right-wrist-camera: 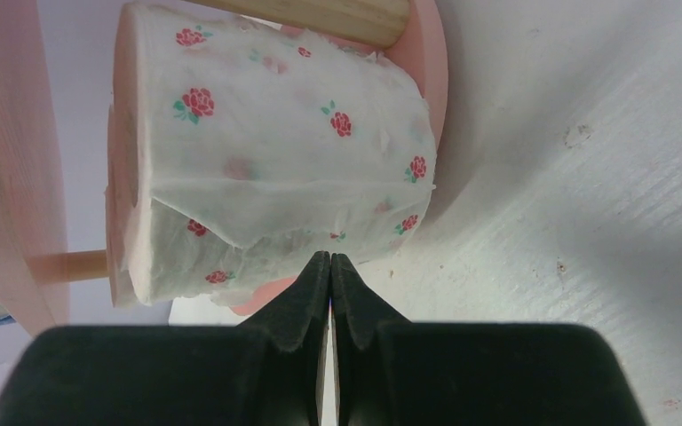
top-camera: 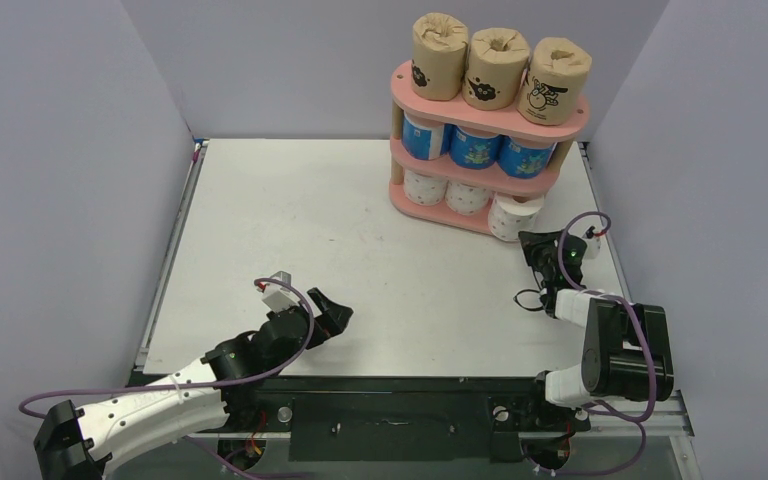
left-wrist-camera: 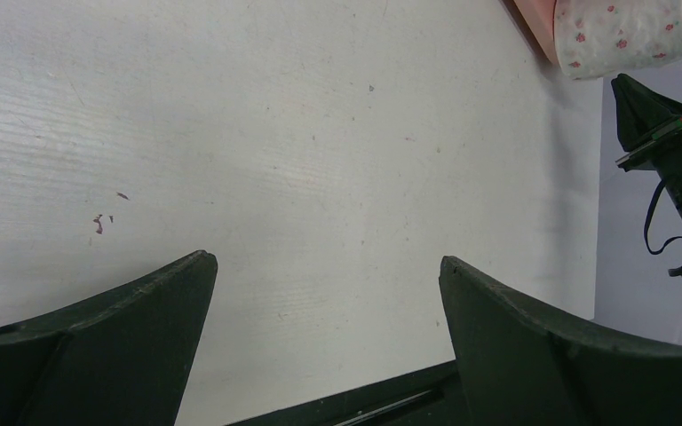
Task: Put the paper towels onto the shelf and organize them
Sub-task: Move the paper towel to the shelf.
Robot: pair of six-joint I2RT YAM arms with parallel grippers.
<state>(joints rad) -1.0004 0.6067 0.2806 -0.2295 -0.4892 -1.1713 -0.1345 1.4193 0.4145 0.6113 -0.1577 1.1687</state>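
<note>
The pink shelf [top-camera: 560,120] stands at the table's far right. Three brown rolls [top-camera: 490,68] stand on its top board, and three blue rolls [top-camera: 475,148] are on the middle board. Two white rolls [top-camera: 445,192] are on the bottom board. A third white roll [top-camera: 513,215] with pink flowers sits tilted at the bottom board's right end and sticks out over the front edge. It also shows in the right wrist view [right-wrist-camera: 266,160] and the left wrist view [left-wrist-camera: 626,31]. My right gripper [top-camera: 533,243] [right-wrist-camera: 330,259] is shut and empty, with its tips against this roll's wrapper. My left gripper [top-camera: 335,312] [left-wrist-camera: 324,259] is open and empty over bare table.
Grey walls close in the table on the left, back and right. The shelf's bottom board [right-wrist-camera: 431,80] and a wooden post [right-wrist-camera: 320,13] lie right behind the tilted roll. The table's near edge and a black rail [top-camera: 380,405] lie by the arm bases.
</note>
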